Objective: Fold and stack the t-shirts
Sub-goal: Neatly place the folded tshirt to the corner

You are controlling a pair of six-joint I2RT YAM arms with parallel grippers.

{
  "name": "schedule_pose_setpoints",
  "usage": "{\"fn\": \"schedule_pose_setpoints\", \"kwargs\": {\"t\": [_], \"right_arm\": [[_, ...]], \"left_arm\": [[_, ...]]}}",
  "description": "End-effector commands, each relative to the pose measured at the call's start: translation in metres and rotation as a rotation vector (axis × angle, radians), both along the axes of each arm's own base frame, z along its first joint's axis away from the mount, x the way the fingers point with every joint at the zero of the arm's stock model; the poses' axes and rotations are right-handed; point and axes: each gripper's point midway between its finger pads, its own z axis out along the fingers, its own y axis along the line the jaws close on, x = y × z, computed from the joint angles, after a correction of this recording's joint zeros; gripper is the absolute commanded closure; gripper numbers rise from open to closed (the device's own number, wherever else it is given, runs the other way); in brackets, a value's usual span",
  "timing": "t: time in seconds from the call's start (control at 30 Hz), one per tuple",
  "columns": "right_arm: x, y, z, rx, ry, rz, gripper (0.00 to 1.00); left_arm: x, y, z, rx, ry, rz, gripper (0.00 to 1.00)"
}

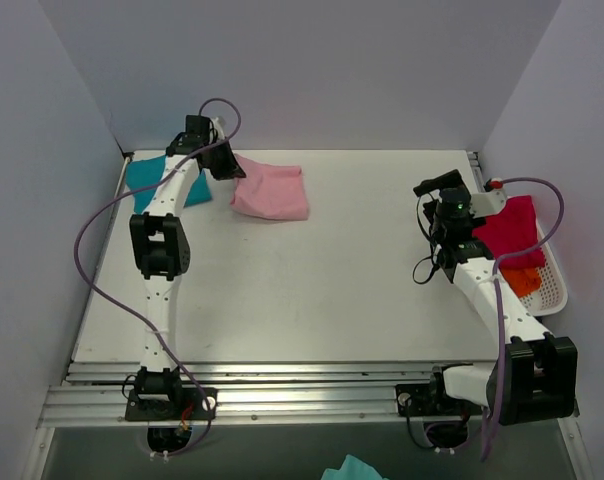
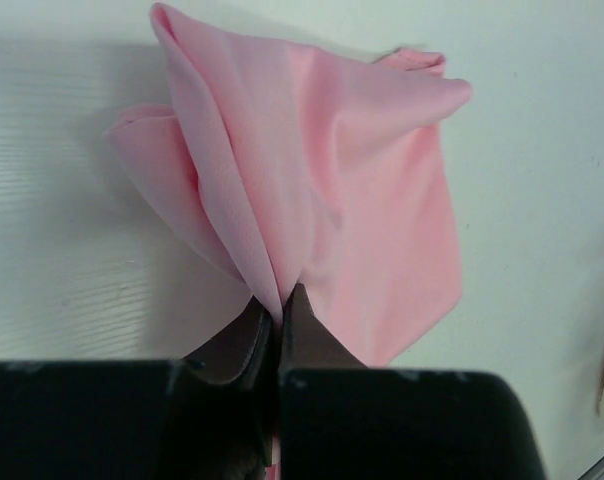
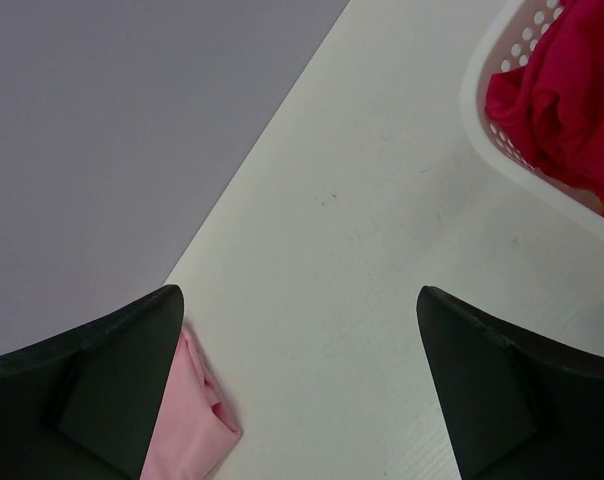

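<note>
The light pink t-shirt (image 1: 272,190) lies folded at the back of the table, its left corner lifted. My left gripper (image 1: 225,160) is shut on that corner; in the left wrist view the cloth (image 2: 322,190) is pinched between the closed fingers (image 2: 279,300) and hangs away from them. The teal-blue t-shirt (image 1: 152,180) lies flat at the back left, partly under the left arm. The magenta-red t-shirt (image 1: 510,230) and the orange one (image 1: 522,282) sit in the white basket (image 1: 552,290). My right gripper (image 1: 437,187) is open and empty above the table; its view shows the pink shirt's edge (image 3: 197,425).
The white basket stands at the table's right edge, also in the right wrist view (image 3: 502,150). Grey walls close the back and both sides. Metal rails run along the front edge (image 1: 302,395). A teal cloth scrap (image 1: 352,468) shows below the table.
</note>
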Motion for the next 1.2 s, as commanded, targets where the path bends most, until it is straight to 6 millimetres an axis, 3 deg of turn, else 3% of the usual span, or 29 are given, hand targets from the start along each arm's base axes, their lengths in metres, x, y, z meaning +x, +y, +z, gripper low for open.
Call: {"fn": "schedule_pose_setpoints", "kwargs": {"t": [0.0,0.37,0.4,0.6,0.8,0.93,1.03,1.17], "right_arm": [[0.006,0.001,0.007,0.019,-0.04,0.009,0.02],[0.009,0.004,0.001,0.025,-0.034,0.023,0.02],[0.009,0.004,-0.001,0.023,-0.028,0.024,0.02],[0.015,0.007,-0.007,0.03,-0.022,0.036,0.02],[0.023,0.01,-0.014,0.032,-0.007,0.046,0.02],[0.031,0.019,-0.019,0.042,0.002,0.084,0.02],[0.034,0.025,-0.021,0.04,0.006,0.1,0.03],[0.037,0.026,-0.025,0.029,0.018,0.099,0.03]], "left_arm": [[0.007,0.006,0.045,-0.016,-0.085,-0.024,0.98],[0.021,0.07,0.086,0.002,-0.164,0.056,0.98],[0.023,0.094,0.087,0.004,-0.163,0.095,0.98],[0.029,0.139,0.103,-0.013,-0.204,0.157,0.98],[0.026,0.206,0.117,-0.022,-0.227,0.27,0.98],[0.022,0.237,0.114,0.004,-0.229,0.326,0.98],[0.018,0.262,0.094,0.048,-0.184,0.404,0.98],[0.007,0.305,0.05,0.104,-0.073,0.558,0.98]]}}
